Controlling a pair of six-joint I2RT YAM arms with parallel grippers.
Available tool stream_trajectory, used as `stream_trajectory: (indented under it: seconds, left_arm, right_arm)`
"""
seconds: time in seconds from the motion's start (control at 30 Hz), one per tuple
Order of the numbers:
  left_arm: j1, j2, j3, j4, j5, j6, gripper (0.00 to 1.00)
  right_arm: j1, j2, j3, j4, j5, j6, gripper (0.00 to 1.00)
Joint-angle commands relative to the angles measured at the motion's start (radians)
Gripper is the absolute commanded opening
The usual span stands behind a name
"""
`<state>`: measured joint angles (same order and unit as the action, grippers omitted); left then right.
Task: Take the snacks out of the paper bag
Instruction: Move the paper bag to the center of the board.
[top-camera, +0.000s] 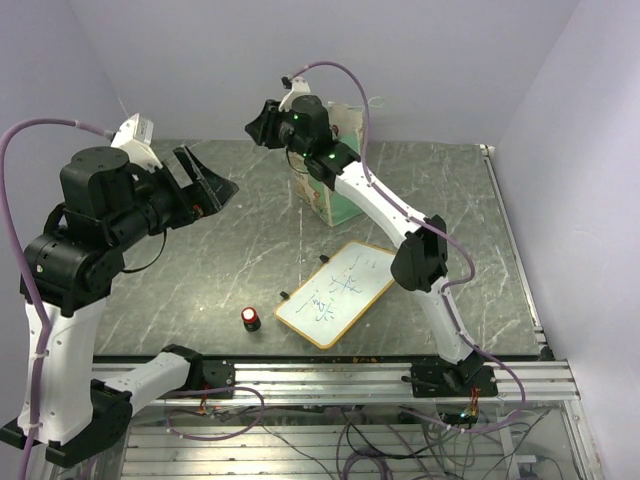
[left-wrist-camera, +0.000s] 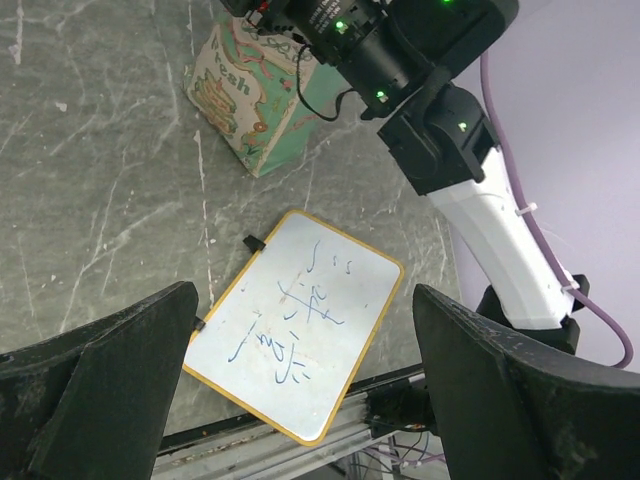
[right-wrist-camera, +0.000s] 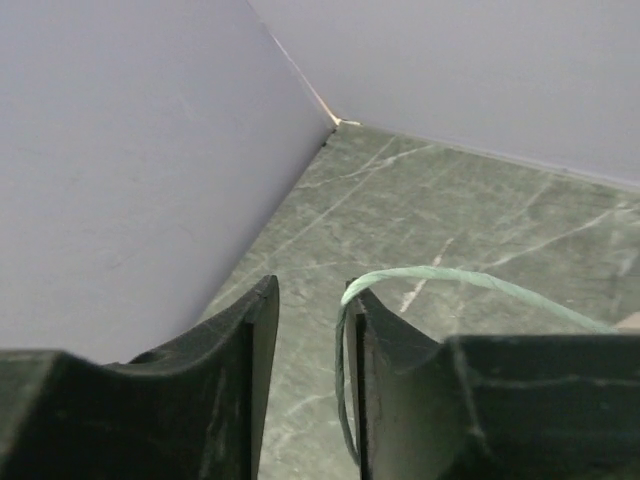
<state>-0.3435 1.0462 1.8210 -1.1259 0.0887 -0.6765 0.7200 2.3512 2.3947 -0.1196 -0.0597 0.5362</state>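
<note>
The walls (top-camera: 450, 60) were plain and pale purple. Two of them met in a corner (right-wrist-camera: 335, 122) behind the table (top-camera: 230, 280). The table top was dark grey-green stone with thin white lines. A shiny metal rail (top-camera: 330, 378) ran along its near edge, with tangled wires (top-camera: 380, 440) below.

White-and-black arms (top-camera: 380, 205), purple cables (top-camera: 345, 67), green LEDs (top-camera: 297, 116)

Robotics laboratory test cell. Evidence: left arm (top-camera: 70, 340) and right arm (top-camera: 385, 210) bolted to an aluminium rail (top-camera: 340, 378) at the edge of a marble-patterned table (top-camera: 250, 260). Plain lilac enclosure walls (top-camera: 420, 60). Exposed wiring (top-camera: 380, 440) beneath the frame.
</note>
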Motion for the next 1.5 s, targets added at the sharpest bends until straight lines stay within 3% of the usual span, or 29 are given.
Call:
stream_trajectory:
  seconds: [0.0,0.1,0.23,0.4,0.47,0.63,0.73,0.87,1.0,1.1,1.23,1.47]
  left_arm:
    - [0.007,0.000,0.027,0.011,-0.014,-0.007,0.99]
    - [0.008,0.029,0.069,-0.017,-0.034,0.018,0.99]
    - [0.007,0.023,-0.035,0.077,-0.017,-0.015,0.99]
    - [0.008,0.091,-0.098,0.196,0.052,-0.036,0.99]
    - [0.008,0.160,-0.046,0.202,0.058,-0.012,0.99]
    - [0.013,0.326,0.049,0.277,0.099,0.012,0.99]
    - [0.025,0.431,0.088,0.342,0.148,-0.012,0.99]
    - [0.043,0.571,0.148,0.404,0.231,-0.057,1.00]
    - [0.067,0.647,0.140,0.462,0.220,-0.080,0.99]
    - [0.131,0.687,0.106,0.502,0.266,-0.179,0.97]
    - [0.152,0.717,0.071,0.607,0.289,-0.212,0.97]
    - [0.163,0.817,0.125,0.585,0.319,-0.260,0.94]
  right_arm:
    - [0.003,-0.106,-0.005,-0.112,0.020,-0.068,0.41]
    - [0.000,-0.155,-0.036,-0.214,0.043,-0.170,0.56]
    - [-0.005,-0.274,-0.144,-0.326,0.098,-0.325,0.80]
    - [-0.010,-0.421,-0.268,-0.417,0.210,-0.468,0.95]
    - [-0.012,-0.460,-0.296,-0.440,0.270,-0.509,1.00]
    - [-0.043,-0.520,-0.313,-0.465,0.409,-0.551,1.00]
    - [-0.107,-0.538,-0.297,-0.489,0.415,-0.524,1.00]
    - [-0.309,-0.584,-0.353,-0.486,0.261,-0.362,1.00]
    - [-0.479,-0.607,-0.516,-0.339,0.020,-0.221,1.00]
    - [-0.568,-0.533,-0.487,-0.292,-0.153,-0.078,1.00]
    - [-0.611,-0.427,-0.425,-0.221,-0.326,0.092,1.00]
    - [-0.642,-0.239,-0.376,0.019,-0.520,0.392,0.96]
